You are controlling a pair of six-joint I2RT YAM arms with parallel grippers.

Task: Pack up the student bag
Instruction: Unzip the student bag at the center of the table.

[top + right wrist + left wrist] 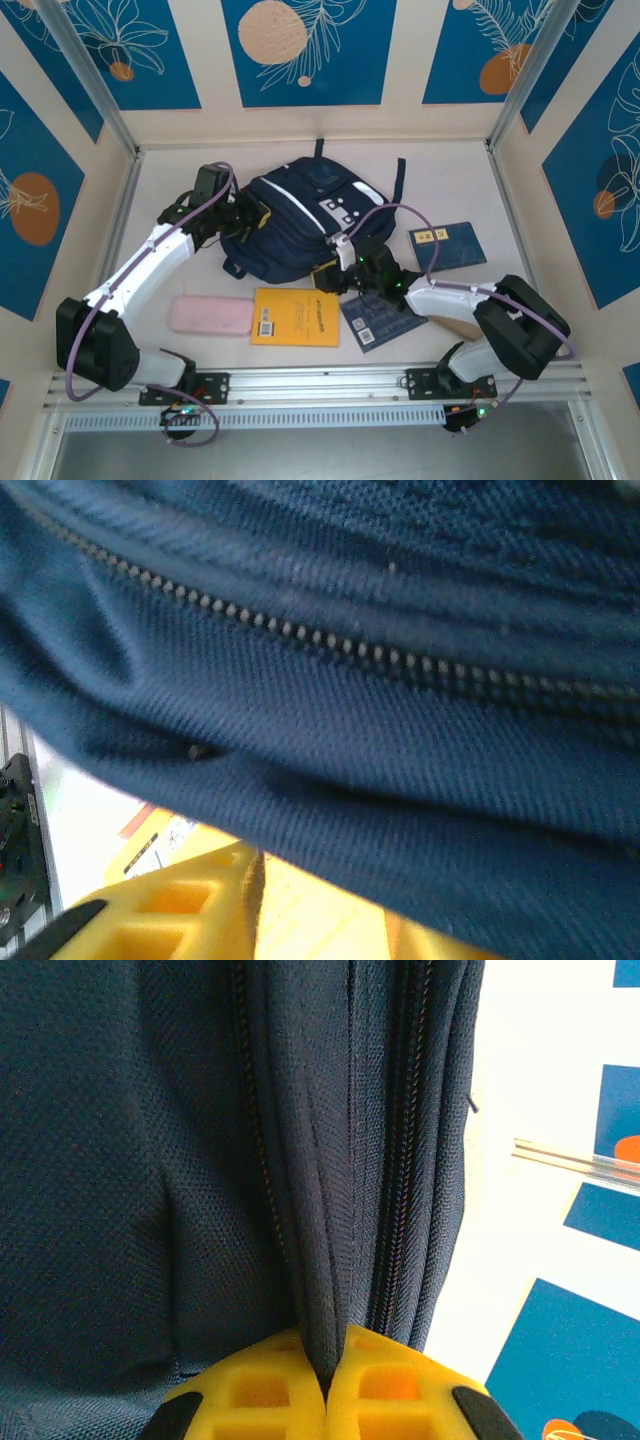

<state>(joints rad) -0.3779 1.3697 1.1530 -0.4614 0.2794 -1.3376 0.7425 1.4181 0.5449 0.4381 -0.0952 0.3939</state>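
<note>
Student bag (300, 225) lay mid-table, toward 12 o'clock. Left gripper (325, 1375) at bag's 9 o'clock, clenched on fabric fold (318, 1220) beside zip (395, 1160), probably steadying bag for opening. Right gripper (338, 272) at 5 o'clock: partly open.

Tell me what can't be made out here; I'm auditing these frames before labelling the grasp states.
- Whether the bag is open: top view too coarse, wrist views too close.
- Blue booklet print: too small, top view.
</note>
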